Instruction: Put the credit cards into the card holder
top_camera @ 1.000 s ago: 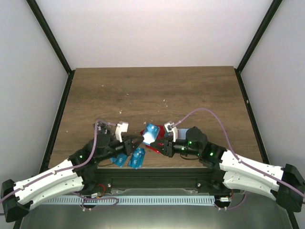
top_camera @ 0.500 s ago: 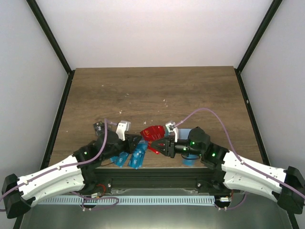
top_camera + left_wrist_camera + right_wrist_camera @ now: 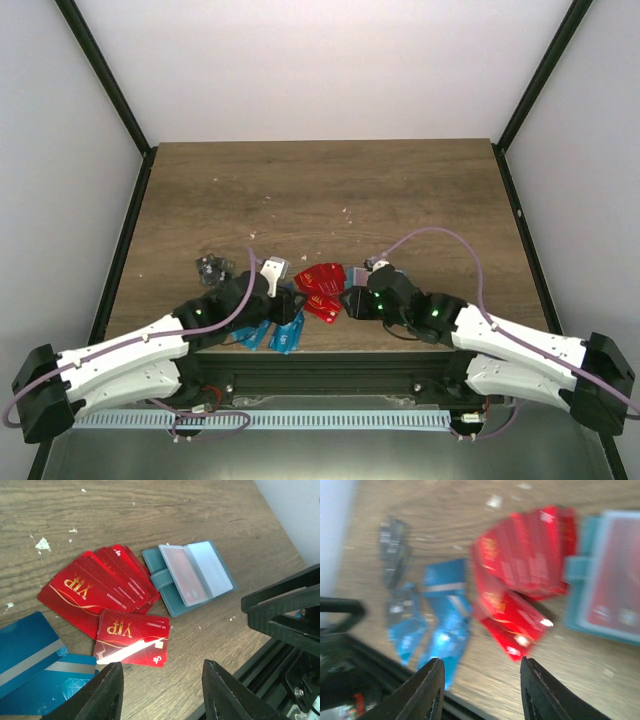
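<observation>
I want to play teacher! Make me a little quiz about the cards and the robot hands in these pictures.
1. True or false: the card holder lies open, its clear sleeves showing.
2. Pick one: which cards lie right against the card holder? A. the red cards  B. the blue ones  C. the dark ones
3. Fill the gap: the left gripper and the right gripper both stand open and hold ____.

Key
1. True.
2. A.
3. Nothing.
</observation>
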{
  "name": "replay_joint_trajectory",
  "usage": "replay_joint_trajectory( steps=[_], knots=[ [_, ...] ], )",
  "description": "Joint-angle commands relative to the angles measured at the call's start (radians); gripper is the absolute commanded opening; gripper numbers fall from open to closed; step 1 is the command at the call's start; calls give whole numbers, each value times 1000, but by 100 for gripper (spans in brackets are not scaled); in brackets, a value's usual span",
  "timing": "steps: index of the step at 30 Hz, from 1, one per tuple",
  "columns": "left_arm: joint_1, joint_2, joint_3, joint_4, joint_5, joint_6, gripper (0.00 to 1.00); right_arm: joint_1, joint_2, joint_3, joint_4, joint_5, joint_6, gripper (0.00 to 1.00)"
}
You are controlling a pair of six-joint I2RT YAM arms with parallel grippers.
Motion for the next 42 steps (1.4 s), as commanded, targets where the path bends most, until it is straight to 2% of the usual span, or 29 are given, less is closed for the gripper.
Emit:
replay_joint_trajectory(
  steps=[1,5,9,13,15,19,25,30,36,42],
  knots=[
    [1,36,13,4,31,15,47,-1,35,67,-276,160,117,45],
    [1,57,37,-22,25,32,54,-1,28,77,-343,175,154,48],
    [2,85,69,-128,-60,-2,60,-1,24,90,-348,145,141,53],
    [7,142,96,-228,-160,-44,70,-1,79,82,-206,12,67,55],
    [34,178,100,-258,-178,-51,71,-1,111,62,-109,-44,56,56],
    [130,214,93,-275,-115,-83,72,-1,210,72,36,-113,52,56],
    [163,167,31,-275,-63,-224,75,-5,405,186,188,-166,-36,55],
    [202,104,-43,-227,-21,-282,75,-62,570,275,308,-293,-99,50],
    [269,77,-92,-160,33,-279,76,-106,759,399,283,-351,-161,47],
    [351,121,-84,-90,82,-182,77,-111,872,479,247,-382,-168,47]
  ],
)
